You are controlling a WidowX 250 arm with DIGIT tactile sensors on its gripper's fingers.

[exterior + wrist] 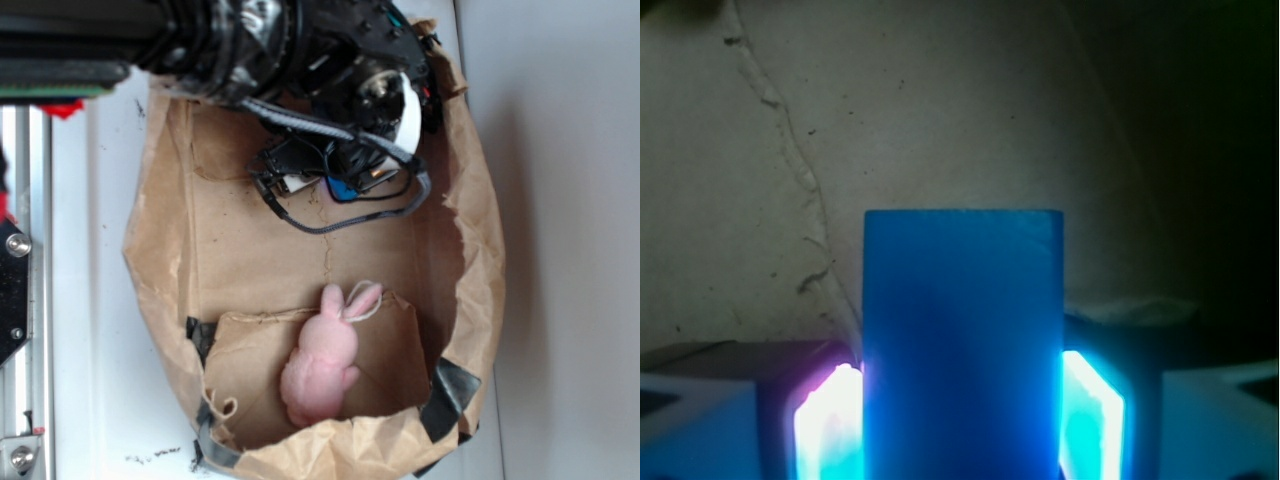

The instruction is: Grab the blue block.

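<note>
In the exterior view the arm reaches down from the upper left of the frame into a crumpled brown paper bag [470, 250] lying open on a white worktop [100, 300], and the claw [340, 180] sits low in the upper middle of the bag's interior. Only a small patch of the blue block [343, 188] shows there, tucked under the black hardware and a looping grey cable [350, 222]. The wrist view settles the relation that matters: the blue block [960, 345] stands dead centre between the two glowing fingers [825, 425], its long axis running straight up the frame, away from the camera, with its flat sides flush against both pads. The claw is narrowed onto the block and appears to grip it, though whether the block has left the bag floor is hard to judge from these angles. The pink bunny [322, 358] lies well apart, toward the lower middle of the frame, clear of the claw. A straight lift looks like the remaining step.
</note>
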